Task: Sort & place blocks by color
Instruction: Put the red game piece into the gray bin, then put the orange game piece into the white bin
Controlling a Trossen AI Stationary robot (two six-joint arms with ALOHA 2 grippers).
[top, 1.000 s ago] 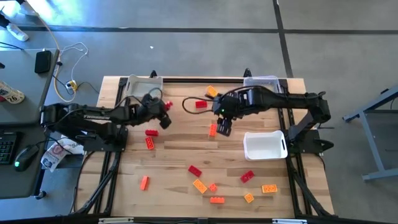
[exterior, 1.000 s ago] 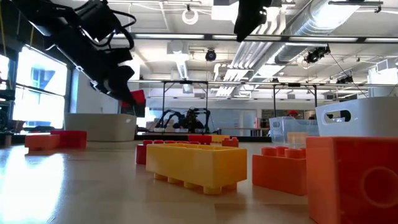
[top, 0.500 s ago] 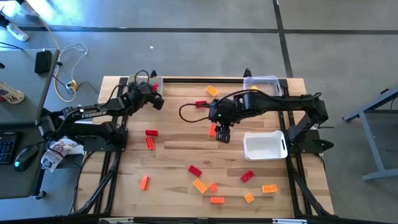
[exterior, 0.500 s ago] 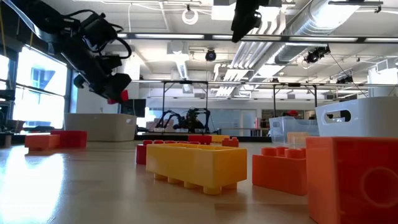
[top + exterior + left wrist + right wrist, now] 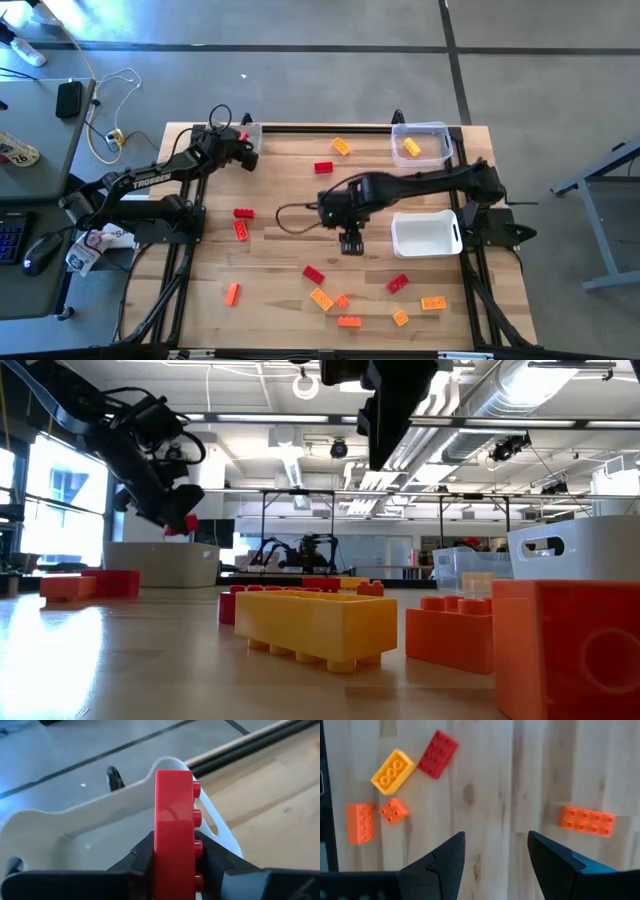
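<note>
My left gripper (image 5: 243, 155) is at the far left, shut on a red block (image 5: 172, 810) over the white bin (image 5: 225, 135); the low view shows it (image 5: 178, 520) raised above that bin (image 5: 160, 563). My right gripper (image 5: 351, 243) hovers open over bare wood mid-table, pointing down, with nothing between its fingers (image 5: 495, 837). An orange block (image 5: 586, 821) lies flat on the table to one side of it. A red (image 5: 313, 273), a yellow-orange (image 5: 320, 297) and two orange blocks (image 5: 349, 321) lie nearer the front edge. My left gripper pinches the red block between its two fingers, one on the studded top (image 5: 196, 855) and one on the opposite face. The block juts forward past the fingertips. It hangs clear of the table, over the white bin's rim (image 5: 100, 810).
A clear bin (image 5: 420, 145) at the far right holds a yellow block (image 5: 411, 148). A second white bin (image 5: 425, 235) stands right of my right gripper. Loose blocks lie at the far middle (image 5: 323, 167), left (image 5: 243, 212) and near right (image 5: 433, 302).
My left gripper has swung toward the table's far left corner with the red block, from just in front of the white bin to over it. My right gripper has moved toward the near edge and down, away from the orange block, which stays on the table.
</note>
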